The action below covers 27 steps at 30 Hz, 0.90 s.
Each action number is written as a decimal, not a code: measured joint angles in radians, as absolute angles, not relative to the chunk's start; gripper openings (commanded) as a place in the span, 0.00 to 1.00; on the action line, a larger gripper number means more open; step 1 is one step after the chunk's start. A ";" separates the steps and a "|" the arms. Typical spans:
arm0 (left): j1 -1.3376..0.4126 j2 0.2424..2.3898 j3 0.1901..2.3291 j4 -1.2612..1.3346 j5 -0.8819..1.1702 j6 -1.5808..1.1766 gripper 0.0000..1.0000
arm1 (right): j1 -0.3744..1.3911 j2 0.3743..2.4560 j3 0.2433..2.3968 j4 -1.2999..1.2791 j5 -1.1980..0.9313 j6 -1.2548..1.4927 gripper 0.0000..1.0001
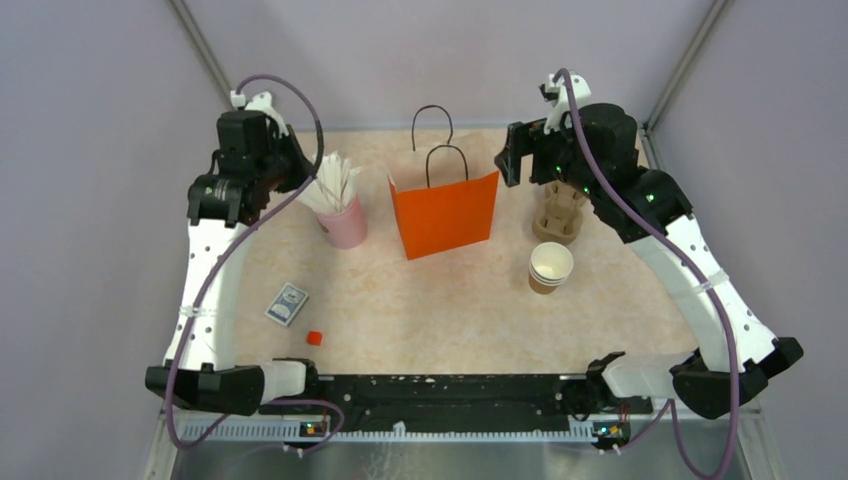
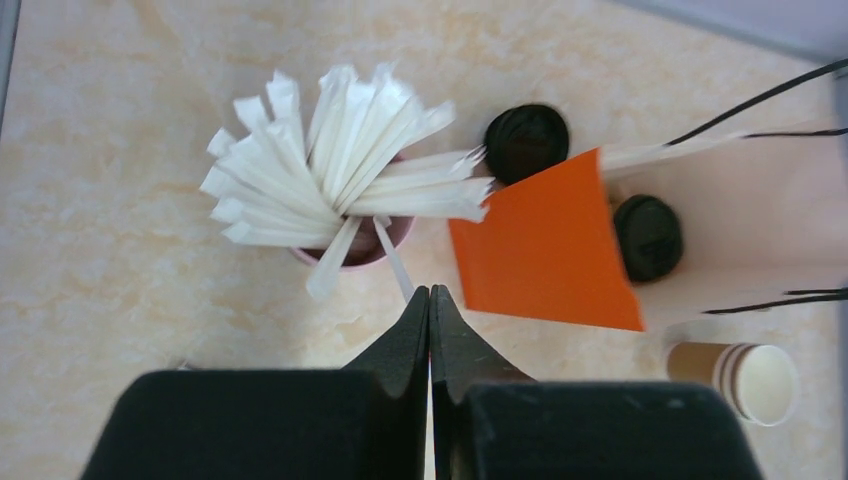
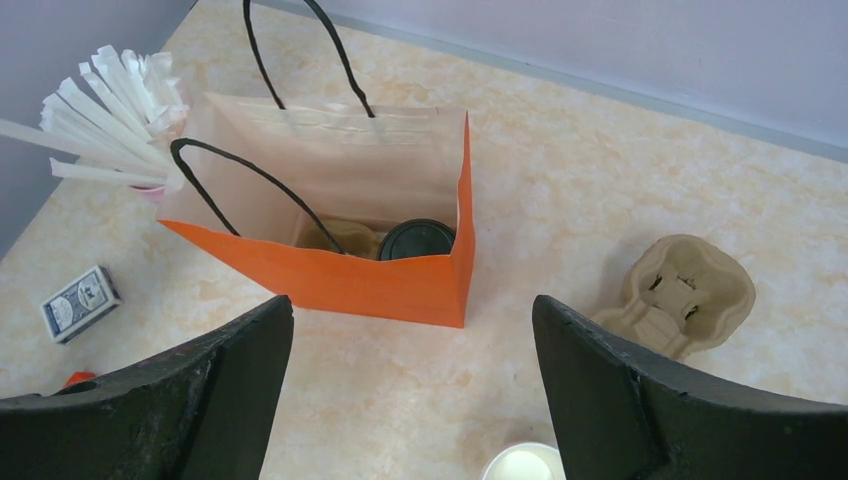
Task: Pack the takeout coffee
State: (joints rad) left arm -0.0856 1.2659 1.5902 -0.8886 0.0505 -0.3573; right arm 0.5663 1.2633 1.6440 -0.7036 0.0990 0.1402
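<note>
The orange paper bag (image 1: 445, 215) stands open at mid-table, handles up. In the right wrist view the takeout coffee's black lid (image 3: 417, 240) shows inside the bag (image 3: 330, 275), next to a piece of cardboard tray; its brown cup is hidden. The lid also shows inside the bag in the left wrist view (image 2: 648, 237). My right gripper (image 3: 412, 300) is open and empty, raised to the right of the bag (image 1: 512, 155). My left gripper (image 2: 430, 290) is shut on a white wrapped straw, raised above the pink cup to the left of the bag (image 1: 298, 180).
A pink cup of white wrapped straws (image 1: 343, 222) stands left of the bag. A separate black lid (image 2: 526, 142) lies behind the bag. A stack of lidless brown cups (image 1: 550, 267) and a cardboard cup carrier (image 1: 558, 215) stand to the right. A card deck (image 1: 287, 303) and a small red piece (image 1: 314, 338) lie front left.
</note>
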 measured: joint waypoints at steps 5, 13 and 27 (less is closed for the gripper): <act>-0.086 1.268 1.792 -0.913 0.109 -0.392 0.00 | 0.566 1.263 1.645 -0.704 0.099 0.132 0.87; -0.086 1.200 1.928 -0.916 0.236 -0.474 0.00 | 0.566 1.259 1.658 -0.700 0.104 0.123 0.87; -0.086 1.248 1.849 -0.470 0.591 -0.811 0.00 | 0.566 1.235 1.659 -0.701 0.113 0.107 0.87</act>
